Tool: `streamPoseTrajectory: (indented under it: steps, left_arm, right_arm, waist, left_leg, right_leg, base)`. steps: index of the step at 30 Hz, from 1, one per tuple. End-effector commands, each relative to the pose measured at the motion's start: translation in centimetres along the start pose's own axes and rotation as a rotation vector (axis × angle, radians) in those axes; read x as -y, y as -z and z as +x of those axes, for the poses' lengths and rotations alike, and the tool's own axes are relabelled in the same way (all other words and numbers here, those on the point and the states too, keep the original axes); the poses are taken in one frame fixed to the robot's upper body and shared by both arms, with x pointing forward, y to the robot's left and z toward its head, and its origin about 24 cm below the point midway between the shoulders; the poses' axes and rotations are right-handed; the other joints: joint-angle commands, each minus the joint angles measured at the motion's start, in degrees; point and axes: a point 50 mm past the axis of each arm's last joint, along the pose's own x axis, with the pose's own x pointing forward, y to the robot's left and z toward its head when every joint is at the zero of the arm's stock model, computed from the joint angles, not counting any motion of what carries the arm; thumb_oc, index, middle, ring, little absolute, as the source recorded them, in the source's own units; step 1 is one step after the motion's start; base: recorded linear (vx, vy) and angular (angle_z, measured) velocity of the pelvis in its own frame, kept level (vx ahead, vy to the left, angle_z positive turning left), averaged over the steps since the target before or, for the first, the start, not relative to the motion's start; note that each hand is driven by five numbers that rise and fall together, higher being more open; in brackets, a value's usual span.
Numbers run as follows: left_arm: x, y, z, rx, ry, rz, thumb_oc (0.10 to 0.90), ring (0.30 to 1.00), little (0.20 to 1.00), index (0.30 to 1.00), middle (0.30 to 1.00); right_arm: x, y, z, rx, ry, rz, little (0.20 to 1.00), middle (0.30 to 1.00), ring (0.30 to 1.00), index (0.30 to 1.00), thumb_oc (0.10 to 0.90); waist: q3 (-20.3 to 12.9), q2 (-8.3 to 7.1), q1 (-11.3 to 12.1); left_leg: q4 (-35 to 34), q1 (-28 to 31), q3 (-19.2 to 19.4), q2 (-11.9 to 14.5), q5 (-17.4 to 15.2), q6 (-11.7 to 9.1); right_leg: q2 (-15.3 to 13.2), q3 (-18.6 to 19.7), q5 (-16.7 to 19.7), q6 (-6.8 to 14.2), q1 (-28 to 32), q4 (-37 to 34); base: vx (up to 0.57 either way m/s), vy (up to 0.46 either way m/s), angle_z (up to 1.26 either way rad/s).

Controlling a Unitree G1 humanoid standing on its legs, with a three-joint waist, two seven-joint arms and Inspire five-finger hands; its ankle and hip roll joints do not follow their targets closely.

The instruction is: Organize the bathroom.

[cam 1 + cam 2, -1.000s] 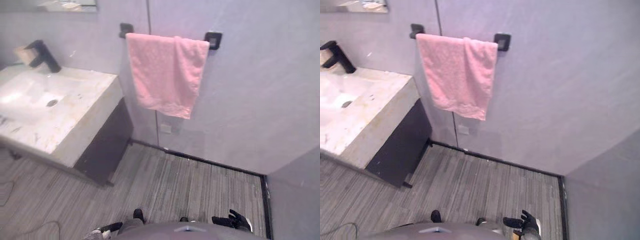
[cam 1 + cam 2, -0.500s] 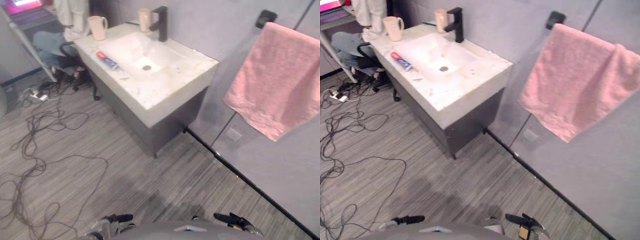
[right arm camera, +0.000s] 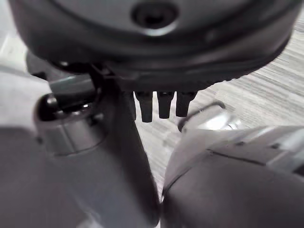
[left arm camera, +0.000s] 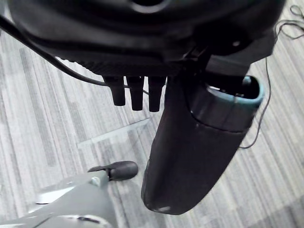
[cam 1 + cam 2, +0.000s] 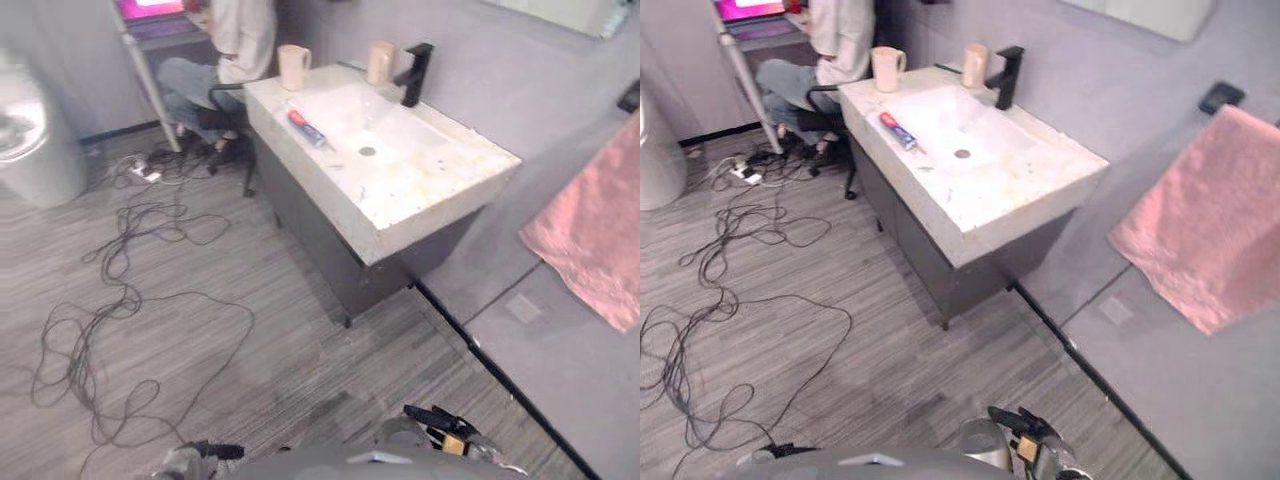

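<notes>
Change: my camera has swung left; the whole scene shifted, the things did not.
Left hand [image 4: 135, 92]: 7 o'clock, low, fingers straight, empty.
Right hand [image 5: 440, 420]: 5 o'clock, fingers relaxed, empty.
Sink [image 5: 420, 200]: 1 o'clock, pale stone slab.
Toothpaste [image 5: 305, 127]: loose on rim, needs storing.
Cups [image 5: 293, 67]: matte, beige, beside black faucet [image 5: 414, 72].
Towel [image 5: 595, 240]: 3 o'clock, pink terry, hanging.

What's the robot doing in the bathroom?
Nothing is being handled yet. The left hand and the right hand hang low and empty, fingers straight. Ahead, the sink counter carries a toothpaste tube and two cups; a pink towel hangs on the wall. A person sits beyond the counter.
</notes>
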Motion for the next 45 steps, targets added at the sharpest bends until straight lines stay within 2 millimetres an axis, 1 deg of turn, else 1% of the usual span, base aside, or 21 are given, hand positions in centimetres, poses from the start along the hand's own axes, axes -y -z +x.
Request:
streamPoseTrajectory:
  steps: [1, 3, 5, 7, 12, 13, 18, 19, 21, 24, 25, 26, 27, 30, 31, 32, 35, 38, 41, 43, 45]
  left_arm:
    - [0.4, -1.9, 0.0, 0.059, -0.040, 0.042, 0.800, 0.900, 0.900, 0.900, 0.900]
    - [0.5, -1.5, -0.1, 0.062, -0.034, 0.061, 0.800, 0.900, 0.900, 0.900, 0.900]
    - [0.7, -1.4, -0.1, 0.077, -0.027, 0.032, 0.800, 0.900, 0.900, 0.900, 0.900]
    - [0.5, -1.4, -0.1, 0.080, -0.030, 0.019, 0.800, 0.900, 0.900, 0.900, 0.900]
    - [0.1, -0.6, 0.0, 0.049, -0.063, -0.028, 0.800, 0.900, 0.900, 0.900, 0.900]
    - [0.0, -0.1, -0.1, 0.044, -0.070, -0.038, 0.800, 0.900, 0.900, 0.900, 0.900]
    - [-0.7, 0.7, 0.0, 0.018, -0.095, -0.043, 0.800, 0.900, 0.900, 0.900, 0.900]
    - [-0.8, 1.0, 0.0, 0.006, -0.101, -0.045, 0.800, 0.900, 0.900, 0.900, 0.900]
    - [-1.0, 1.7, -0.1, -0.021, -0.108, -0.058, 0.800, 0.900, 0.900, 0.900, 0.900]
    - [-1.1, 1.9, -0.1, -0.038, -0.108, -0.065, 0.800, 0.900, 0.900, 0.900, 0.900]
    - [-1.1, 1.8, -0.1, -0.057, -0.111, -0.071, 0.800, 0.900, 0.900, 0.900, 0.900]
    - [-1.1, 1.9, -0.1, -0.071, -0.112, -0.058, 0.800, 0.900, 0.900, 0.900, 0.900]
    - [-1.3, 2.1, -0.1, -0.084, -0.116, -0.036, 0.800, 0.900, 0.900, 0.900, 0.900]
    - [-1.4, 2.1, -0.1, -0.075, -0.111, 0.004, 0.800, 0.900, 0.900, 0.900, 0.900]
    - [-1.7, 1.8, 0.0, -0.061, -0.105, 0.052, 0.800, 0.900, 0.900, 0.900, 0.900]
    - [-1.9, 1.8, 0.0, -0.062, -0.110, 0.064, 0.800, 0.900, 0.900, 0.900, 0.900]
    - [-2.2, 1.3, 0.1, -0.046, -0.104, 0.075, 0.800, 0.900, 0.900, 0.900, 0.900]
    - [-1.4, 0.0, 0.1, -0.004, -0.089, 0.124, 0.800, 0.900, 0.900, 0.900, 0.900]
    - [-0.1, -1.3, 0.0, 0.038, -0.070, 0.130, 0.800, 0.900, 0.900, 0.900, 0.900]
    - [0.4, -1.8, 0.0, 0.057, -0.064, 0.108, 0.800, 0.900, 0.900, 0.900, 0.900]
    - [1.2, -2.7, -0.1, 0.109, -0.035, 0.113, 0.800, 0.900, 0.900, 0.900, 0.900]
  right_arm:
    - [1.2, 2.1, -0.2, -0.116, 0.035, -0.114, 0.900, 0.900, 0.900, 0.900, 0.800]
    - [1.4, 2.0, -0.2, -0.125, 0.030, -0.102, 0.900, 0.900, 0.900, 0.900, 0.800]
    - [1.9, 1.9, -0.2, -0.128, 0.043, -0.143, 0.900, 0.900, 0.900, 0.900, 0.800]
    - [2.4, 1.8, -0.3, -0.131, 0.050, -0.127, 0.900, 0.900, 0.900, 0.900, 0.800]
    - [3.0, 1.4, -0.3, -0.124, 0.030, -0.118, 0.900, 0.900, 0.900, 0.900, 0.800]
    - [3.4, 1.2, -0.3, -0.106, 0.052, -0.130, 0.900, 0.900, 0.900, 0.900, 0.800]
    - [4.1, 1.6, -0.5, -0.111, 0.048, -0.132, 0.900, 0.900, 0.900, 0.900, 0.800]
    - [4.1, 1.7, -0.5, -0.109, 0.058, -0.118, 0.834, 0.834, 0.834, 0.834, 0.756]
    - [4.0, 1.5, -0.4, -0.099, 0.086, -0.114, 0.900, 0.900, 0.900, 0.900, 0.800]
    - [3.7, 1.3, -0.4, -0.095, 0.093, -0.109, 0.900, 0.900, 0.900, 0.900, 0.800]
    - [3.8, 1.3, -0.4, -0.082, 0.129, -0.057, 0.900, 0.900, 0.900, 0.900, 0.800]
    - [3.8, 1.2, -0.4, -0.073, 0.139, -0.028, 0.900, 0.900, 0.900, 0.900, 0.800]
    - [3.6, 1.1, -0.3, -0.065, 0.134, 0.007, 0.900, 0.900, 0.900, 0.900, 0.800]
    - [3.5, 1.2, -0.4, -0.060, 0.131, 0.007, 0.900, 0.900, 0.900, 0.900, 0.800]
    - [3.8, 1.5, -0.4, -0.061, 0.121, -0.003, 0.900, 0.900, 0.900, 0.900, 0.800]
    - [3.9, 1.6, -0.5, -0.065, 0.110, -0.020, 0.900, 0.900, 0.900, 0.900, 0.800]
    - [3.6, 1.9, -0.5, -0.068, 0.080, -0.113, 0.900, 0.900, 0.900, 0.900, 0.800]
    - [2.8, 2.1, -0.4, -0.046, 0.065, -0.131, 0.900, 0.900, 0.900, 0.900, 0.800]
    - [2.8, 2.9, -0.5, -0.065, 0.057, -0.128, 0.900, 0.900, 0.900, 0.900, 0.800]
    - [2.7, 3.2, -0.6, -0.082, 0.046, -0.178, 0.900, 0.900, 0.900, 0.900, 0.800]
    - [2.8, 3.9, -0.7, -0.112, 0.040, -0.131, 0.900, 0.900, 0.900, 0.900, 0.800]
  waist:
    - [-0.37, -0.22, -0.77]
    - [0.24, -0.67, -0.12]
    - [1.58, -1.98, 0.68]
    - [2.01, -2.59, 1.37]
    - [1.35, -2.83, 1.69]
    - [0.81, -2.33, 1.81]
    - [0.07, -0.49, 1.95]
    - [-0.12, -0.39, 2.16]
    - [-0.36, -0.33, 2.82]
    - [-0.25, -0.21, 3.24]
    - [-0.10, -0.04, 3.47]
    - [-0.13, -0.30, 3.50]
    - [-0.16, -0.47, 3.16]
    - [0.03, 0.24, 2.62]
    - [0.98, 1.25, 1.77]
    - [1.48, 1.28, 1.30]
    - [2.28, 0.76, -0.23]
    - [3.36, -0.88, -2.48]
    - [3.72, -2.91, -4.24]
    - [3.78, -3.54, -4.78]
    - [3.13, -3.66, -5.21]
  left_leg:
    - [0.24, -1.60, 2.15, -2.97, 0.22, -0.96]
    - [5.61, -2.91, 3.17, -3.29, 0.17, -1.90]
    - [18.36, -9.22, 5.66, -1.17, 2.03, -4.16]
    - [21.12, -11.90, 5.01, 0.10, 3.17, -4.76]
    - [14.40, -10.33, 2.86, 4.71, 6.02, -5.55]
    - [9.25, -9.17, 1.52, 7.54, 9.28, -7.14]
    - [0.25, -10.08, 1.23, 12.50, 15.39, -10.57]
    - [0.24, -10.65, 0.84, 12.44, 14.73, -10.53]
    - [0.24, -9.77, -0.10, 10.96, 11.69, -9.74]
    - [0.24, -8.80, -0.99, 9.45, 9.63, -8.53]
    - [1.69, -9.10, -0.61, 8.07, 8.52, -7.25]
    - [2.03, -9.08, -0.39, 6.88, 7.72, -6.28]
    - [1.92, -8.23, 0.29, 4.92, 6.56, -4.63]
    - [1.95, -7.21, 0.97, 3.21, 4.97, -2.79]
    - [2.49, -5.56, 1.50, 2.07, 2.99, -1.42]
    - [2.77, -4.65, 1.81, 1.21, 2.03, -0.88]
    - [1.78, -2.38, 1.61, -1.00, 1.42, -0.46]
    - [1.31, 0.66, 2.11, -4.47, -0.77, -0.45]
    - [1.89, 2.87, 1.13, -8.42, -4.02, -0.43]
    - [2.24, 4.72, 1.41, -9.48, -5.61, -0.46]
    - [1.72, 7.41, 1.00, -10.38, -7.34, 0.09]
  right_leg:
    - [4.39, 1.30, 3.18, -1.81, 1.43, -10.12]
    - [4.07, 1.73, 2.84, -2.45, 2.24, -9.98]
    - [2.36, 1.25, 3.21, -3.50, 4.33, -10.84]
    - [1.75, 0.53, 3.40, -3.81, 5.99, -11.81]
    - [1.44, 1.10, 2.54, -3.98, 8.58, -13.85]
    - [1.76, 1.70, 1.83, -3.80, 9.46, -14.42]
    - [1.19, 0.98, -0.71, -2.99, 11.55, -14.63]
    - [0.73, 0.78, -1.08, -2.74, 11.77, -14.44]
    - [-1.05, 0.53, -1.09, -1.81, 11.44, -13.24]
    - [-2.80, 1.46, -1.84, -0.55, 10.64, -10.16]
    - [-4.87, 0.73, -2.65, 0.61, 10.68, -6.95]
    - [-6.17, 0.26, -1.40, 1.33, 10.26, -5.13]
    - [-8.40, 0.74, 3.31, 2.01, 7.29, 1.41]
    - [-11.27, 2.03, 9.09, 1.82, 2.86, 12.65]
    - [-11.92, 3.19, 12.73, 1.06, -3.33, 22.29]
    - [-11.09, 3.71, 12.66, 0.87, -5.81, 24.12]
    - [-6.28, 2.29, 10.82, 1.20, -7.10, 17.52]
    - [-1.23, -0.67, 9.45, 2.33, -7.61, 0.59]
    - [1.56, -3.65, 14.61, 3.41, -9.44, -13.44]
    - [1.79, -5.75, 16.83, 3.60, -10.46, -15.61]
    - [2.28, -6.47, 16.22, 2.25, -9.89, -14.57]
  base:
    - [0.00, 0.036, 0.65]
    - [-0.02, 0.033, 0.69]
    - [-0.01, 0.022, 0.25]
    - [0.05, 0.045, 0.22]
    - [0.18, 0.184, 0.13]
    - [0.26, 0.273, -0.09]
    - [0.26, 0.300, 0.03]
    - [0.23, 0.273, 0.15]
    - [0.24, 0.315, 0.11]
    - [0.23, 0.362, 0.01]
    - [0.26, 0.392, 0.00]
    - [0.40, 0.592, -0.04]
    - [0.27, 0.395, -0.05]
    - [0.22, 0.370, -0.07]
    - [0.28, 0.414, -0.20]
    - [0.29, 0.370, -0.18]
    - [0.33, 0.160, 0.03]
    - [0.40, 0.111, -0.06]
    - [0.34, 0.104, 0.05]
    - [0.44, 0.130, -0.15]
    - [0.57, 0.139, -0.35]
